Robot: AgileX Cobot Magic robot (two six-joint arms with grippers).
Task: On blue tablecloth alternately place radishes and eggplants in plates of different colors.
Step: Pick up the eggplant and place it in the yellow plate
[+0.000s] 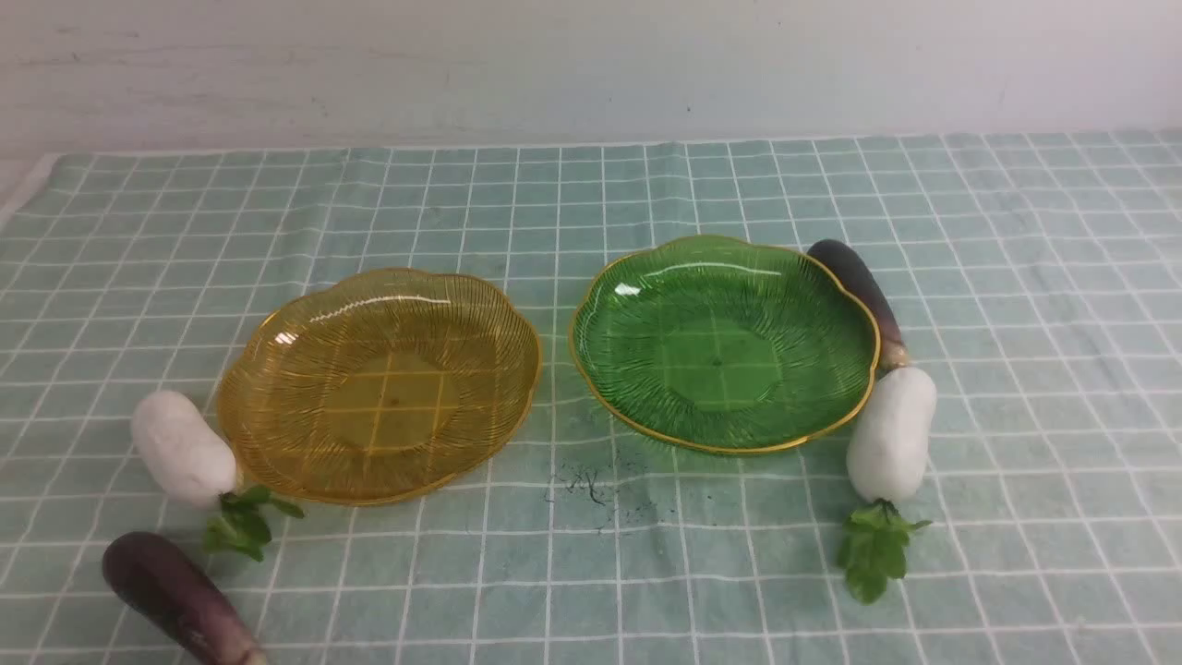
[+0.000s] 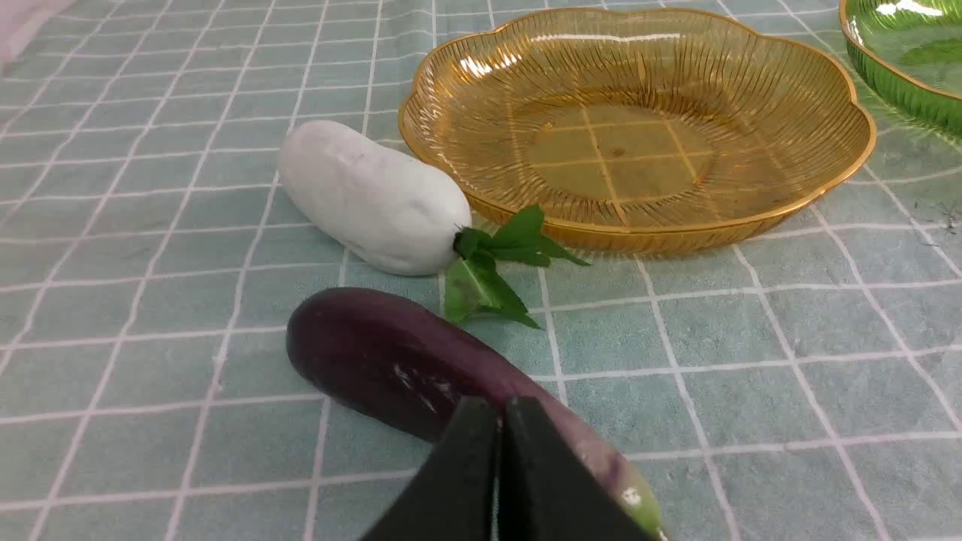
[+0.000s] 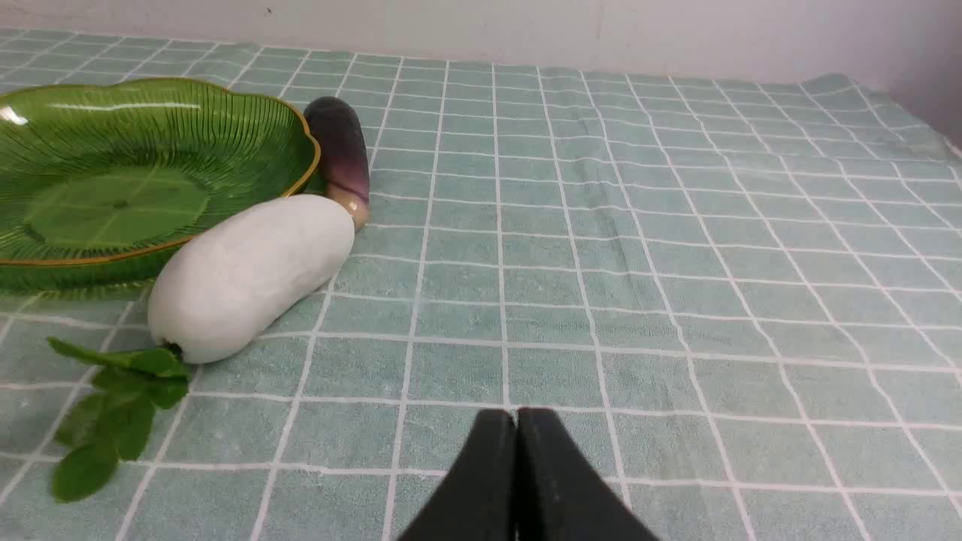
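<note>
Both left end effector (image 2: 500,406) and right end effector (image 3: 517,415) are pinched together; left eggplant (image 1: 175,596) cropped.

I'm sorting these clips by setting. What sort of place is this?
Probably a staged test bench, not a real kitchen: a blue tablecloth spread against a bare white wall, an amber plate and a green plate standing empty, and radishes and eggplants laid beside them on the cloth.

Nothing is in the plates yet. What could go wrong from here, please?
1. The right radish seems to touch the right eggplant and lies by the green plate; lifting one may push the others.
2. The left gripper is shut near the left eggplant; descending so may roll it.
</note>
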